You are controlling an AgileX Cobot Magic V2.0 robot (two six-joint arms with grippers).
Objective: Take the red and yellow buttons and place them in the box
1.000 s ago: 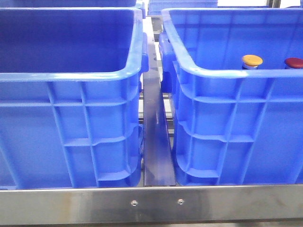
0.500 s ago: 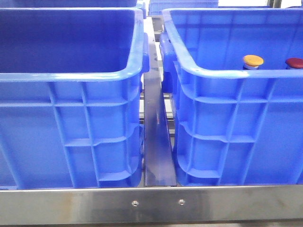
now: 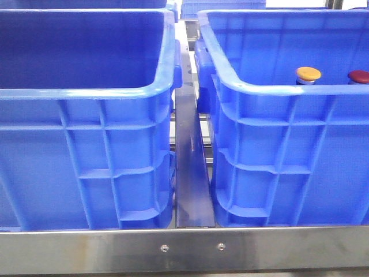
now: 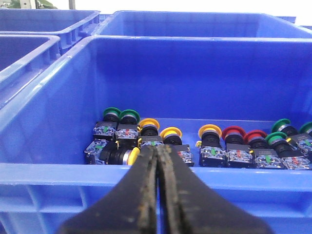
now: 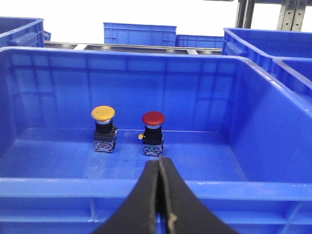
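Black fingers of the right gripper (image 5: 160, 195) and left gripper (image 4: 158, 190) are pressed together, empty, poised over crate rims. Beyond, yellow button (image 5: 104, 127) and red button (image 5: 153, 131) stand upright in the right crate (image 3: 277, 89), unchanged from earlier.

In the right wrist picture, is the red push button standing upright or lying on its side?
Upright. The dark red mushroom-head push button stands on its contact block on the blue plastic crate's floor, cap on top.
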